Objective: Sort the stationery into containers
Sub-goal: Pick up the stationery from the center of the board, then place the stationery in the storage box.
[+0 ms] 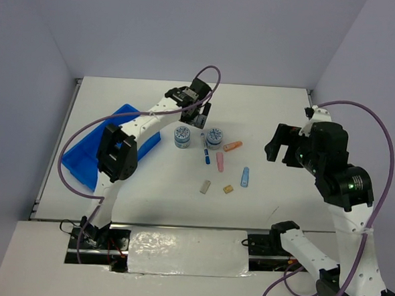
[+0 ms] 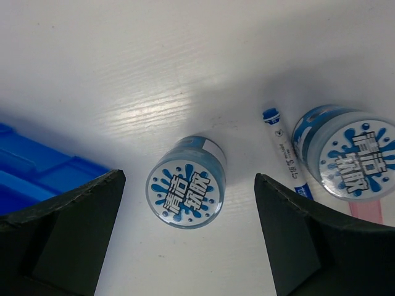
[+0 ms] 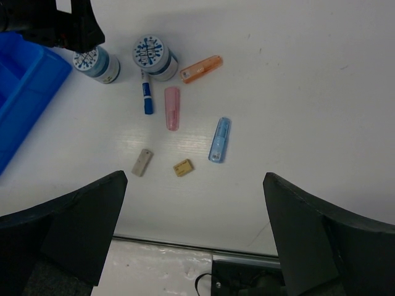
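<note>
One white worktop (image 1: 267,112) carried a blue tray (image 1: 83,158) at its left and loose stationery (image 1: 220,163) at centre. Both pincers gaped empty, the right pincer (image 1: 278,147) well apart and the left pincer (image 1: 198,120) poised above a round tub (image 2: 185,194). Closing off-centre might tip it or knock the pen (image 2: 281,145) nearby.

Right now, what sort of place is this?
Probably a robot lab bench: a left arm and right arm bolted to a white table, plain walls around, small stationery beside a blue tray.

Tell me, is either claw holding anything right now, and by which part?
Nothing is held. The left claw is open, with a round blue-white tub below its gap, untouched; the right claw is open too.
</note>
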### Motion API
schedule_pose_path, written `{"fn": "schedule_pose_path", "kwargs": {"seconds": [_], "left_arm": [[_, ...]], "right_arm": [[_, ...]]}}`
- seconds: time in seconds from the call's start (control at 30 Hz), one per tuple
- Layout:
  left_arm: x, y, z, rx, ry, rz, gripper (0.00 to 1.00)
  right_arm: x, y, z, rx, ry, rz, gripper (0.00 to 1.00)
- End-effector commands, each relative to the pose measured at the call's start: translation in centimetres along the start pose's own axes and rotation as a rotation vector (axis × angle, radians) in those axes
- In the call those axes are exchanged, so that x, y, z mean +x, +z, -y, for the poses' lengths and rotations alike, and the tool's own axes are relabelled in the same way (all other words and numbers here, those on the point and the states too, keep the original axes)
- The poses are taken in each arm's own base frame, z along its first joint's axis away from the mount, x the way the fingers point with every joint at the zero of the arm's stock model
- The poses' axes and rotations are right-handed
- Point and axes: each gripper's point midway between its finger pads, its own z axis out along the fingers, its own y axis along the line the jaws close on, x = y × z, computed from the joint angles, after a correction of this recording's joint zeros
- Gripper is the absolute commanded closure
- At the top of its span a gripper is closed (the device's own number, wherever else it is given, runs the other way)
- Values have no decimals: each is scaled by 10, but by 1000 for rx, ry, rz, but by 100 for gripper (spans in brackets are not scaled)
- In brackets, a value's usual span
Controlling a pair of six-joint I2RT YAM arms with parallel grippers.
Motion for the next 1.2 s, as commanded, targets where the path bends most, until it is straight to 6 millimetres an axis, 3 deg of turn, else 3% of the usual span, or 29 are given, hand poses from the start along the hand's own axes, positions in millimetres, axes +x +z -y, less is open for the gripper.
{"fn": "schedule_pose_path", "kwargs": {"seconds": [0.0, 0.17, 0.37, 0.57, 0.67, 0.7, 0.73, 0.8, 0.87, 0.9, 0.93, 1.0, 1.07, 1.13, 1.17], "left_arm": [[14, 9, -15, -55, 2, -38, 1], [24, 6, -6, 21, 0, -57, 1], [42, 20, -4, 32, -9, -96, 1], [44, 31, 0, 74, -24, -103, 3], [43, 32, 0, 80, -40, -118, 23], [40, 24, 1, 91, -42, -115, 41], [35, 17, 1, 99, -47, -101, 51], [12, -13, 0, 121, -64, -42, 73], [-16, -47, -6, 130, -88, 45, 77], [-33, -79, -15, 135, -108, 117, 78], [-42, -94, -25, 121, -134, 155, 78], [-61, -122, -66, 51, -215, 227, 79], [-63, -135, -115, -33, -309, 243, 81], [-55, -134, -145, -107, -350, 228, 80], [-52, -131, -170, -147, -382, 222, 80]], "right_arm": [[5, -2, 0, -7, -23, -11, 0], [6, 3, -3, -16, -24, -27, 0], [4, 5, -8, -41, -28, -34, 0], [4, 5, -9, -45, -30, -34, 0], [4, 4, -10, -48, -32, -32, 0], [3, 3, -10, -47, -32, -31, 0], [3, 3, -10, -47, -32, -31, 0], [5, 3, -10, -48, -33, -33, 0], [6, 4, -10, -47, -33, -36, 0], [7, 5, -9, -46, -31, -38, 0], [7, 5, -10, -48, -31, -38, 0], [7, 7, -10, -48, -28, -37, 0], [7, 8, -11, -50, -27, -40, 0], [7, 9, -17, -82, -25, -47, 0], [7, 10, -18, -88, -24, -52, 0]]}}
